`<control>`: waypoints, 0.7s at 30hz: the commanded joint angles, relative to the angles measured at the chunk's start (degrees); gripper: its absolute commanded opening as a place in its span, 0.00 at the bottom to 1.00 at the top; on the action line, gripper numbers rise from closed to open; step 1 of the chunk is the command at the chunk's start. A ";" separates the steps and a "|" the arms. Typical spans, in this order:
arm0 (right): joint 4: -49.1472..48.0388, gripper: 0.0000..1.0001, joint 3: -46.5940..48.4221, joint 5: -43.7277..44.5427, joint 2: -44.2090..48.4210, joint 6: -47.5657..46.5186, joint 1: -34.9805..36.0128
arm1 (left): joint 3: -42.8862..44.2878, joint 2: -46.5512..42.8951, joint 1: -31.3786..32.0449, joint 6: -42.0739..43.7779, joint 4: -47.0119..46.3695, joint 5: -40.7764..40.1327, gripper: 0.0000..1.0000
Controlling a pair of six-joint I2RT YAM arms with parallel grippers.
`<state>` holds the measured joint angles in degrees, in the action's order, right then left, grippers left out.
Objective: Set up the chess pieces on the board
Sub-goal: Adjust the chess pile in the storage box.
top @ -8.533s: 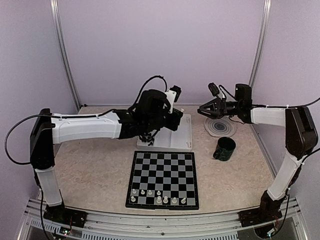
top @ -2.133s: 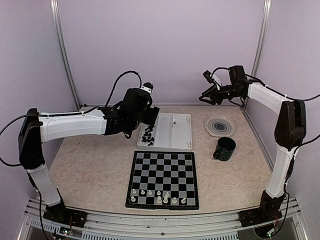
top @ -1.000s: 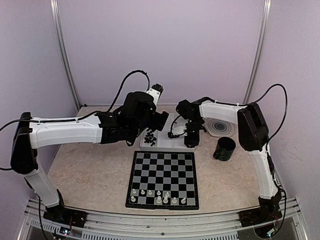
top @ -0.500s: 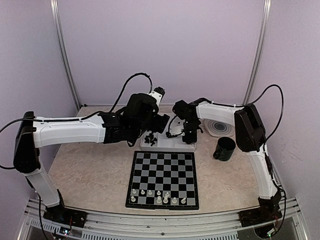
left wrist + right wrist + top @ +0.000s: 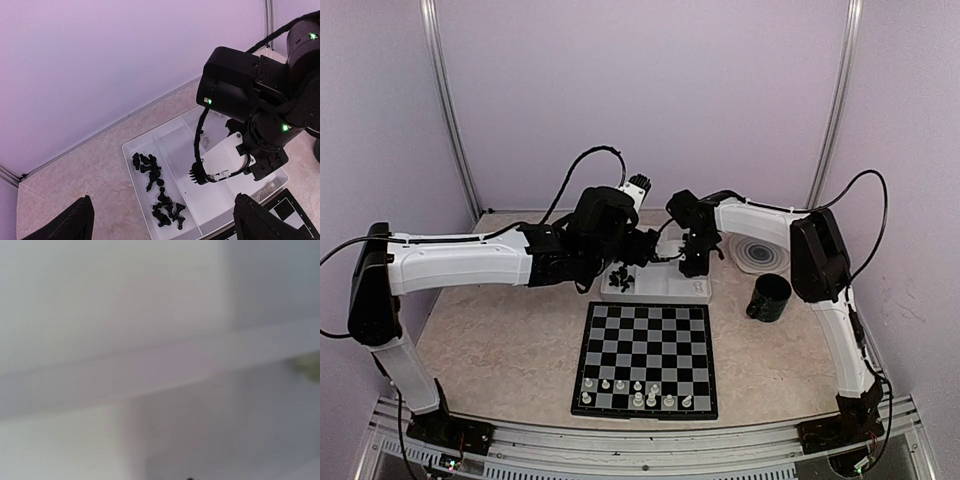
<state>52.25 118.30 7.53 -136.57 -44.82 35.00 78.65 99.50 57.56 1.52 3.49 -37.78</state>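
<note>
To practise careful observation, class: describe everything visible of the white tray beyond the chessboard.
The white tray is a shallow, plastic-looking rectangle, split by ridges into long compartments. It lies flat on the beige table, just beyond the board. Black chess pieces lie heaped in one outer compartment; the right arm reaches down over the rest.

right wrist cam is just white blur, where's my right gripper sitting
Observer: The right gripper points down into the white tray, over its right-hand compartment.
Operator: black pieces near it
Observer: The black pieces lie heaped in the left-hand compartment, apart from it.
Operator: where's the left arm
Observer: The left gripper hangs open above that heap.
</note>
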 commanded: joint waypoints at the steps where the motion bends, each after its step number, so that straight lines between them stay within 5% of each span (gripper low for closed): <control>1: 1.33 0.28 -5.20 -2.93 4.96 -5.50 -0.62 | 1.82 0.78 -0.34 -0.68 0.71 0.96 0.96; 15: 2.82 0.34 -1.58 -1.06 5.29 -9.99 -0.99 | 2.20 1.31 -0.67 -1.26 1.25 1.83 0.96; 21: 4.44 0.36 -8.10 0.10 9.67 -18.67 -1.01 | 2.24 1.18 -0.74 -1.26 1.36 2.13 0.96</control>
<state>53.65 113.84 6.98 -131.87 -56.34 34.41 79.13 100.16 57.12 0.58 4.60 -36.25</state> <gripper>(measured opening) 0.356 0.959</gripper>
